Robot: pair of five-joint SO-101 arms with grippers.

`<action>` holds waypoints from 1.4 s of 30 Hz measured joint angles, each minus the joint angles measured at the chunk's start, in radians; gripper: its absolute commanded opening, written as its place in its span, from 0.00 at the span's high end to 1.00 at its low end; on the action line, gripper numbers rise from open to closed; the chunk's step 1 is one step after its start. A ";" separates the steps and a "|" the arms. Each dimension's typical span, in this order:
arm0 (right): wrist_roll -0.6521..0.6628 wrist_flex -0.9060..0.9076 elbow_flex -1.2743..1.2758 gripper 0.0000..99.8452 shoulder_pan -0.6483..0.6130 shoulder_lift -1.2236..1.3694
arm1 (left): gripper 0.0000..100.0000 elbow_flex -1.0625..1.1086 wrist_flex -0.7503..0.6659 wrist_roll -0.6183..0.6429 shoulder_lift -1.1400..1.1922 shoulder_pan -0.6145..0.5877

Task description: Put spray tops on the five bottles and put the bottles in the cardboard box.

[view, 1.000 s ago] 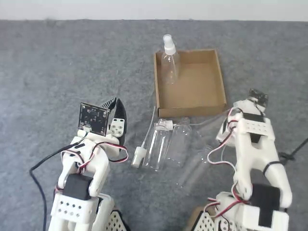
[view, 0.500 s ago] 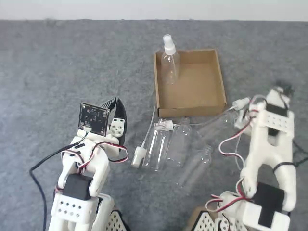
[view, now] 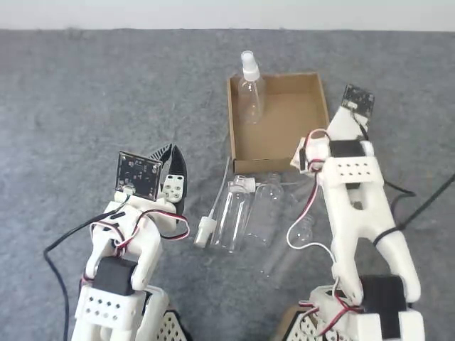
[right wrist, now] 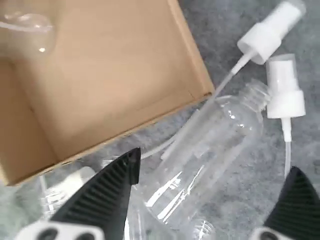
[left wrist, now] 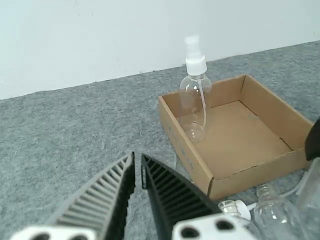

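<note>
A clear bottle with a white spray top (view: 250, 92) (left wrist: 196, 97) stands in the far left corner of the cardboard box (view: 281, 165) (left wrist: 185, 150) (right wrist: 100, 75). Several clear bottles (view: 264, 209) lie in front of the box, with a loose spray top (view: 205, 231) beside them. My right arm (view: 348, 177) stretches over the box's near right corner. My right gripper (right wrist: 214, 164) is open above a lying uncapped bottle (right wrist: 200, 145), with two spray tops (right wrist: 270, 32) (right wrist: 285, 90) next to its neck. My left gripper (view: 176, 167) (left wrist: 138, 159) is shut and holds nothing, left of the bottles.
Grey carpet (view: 106, 85) covers the table, with open room to the left and behind the box. A pale wall (left wrist: 100, 35) rises past the far edge. Cables trail from both arms' bases.
My right arm has swung from the table's right side to the left and forward, over the box's near right corner. The left arm and the bottles have not moved.
</note>
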 measured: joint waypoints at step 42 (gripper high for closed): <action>0.758 -0.011 0.035 0.77 0.509 0.172 | 0.98 0.000 0.000 0.000 0.000 0.000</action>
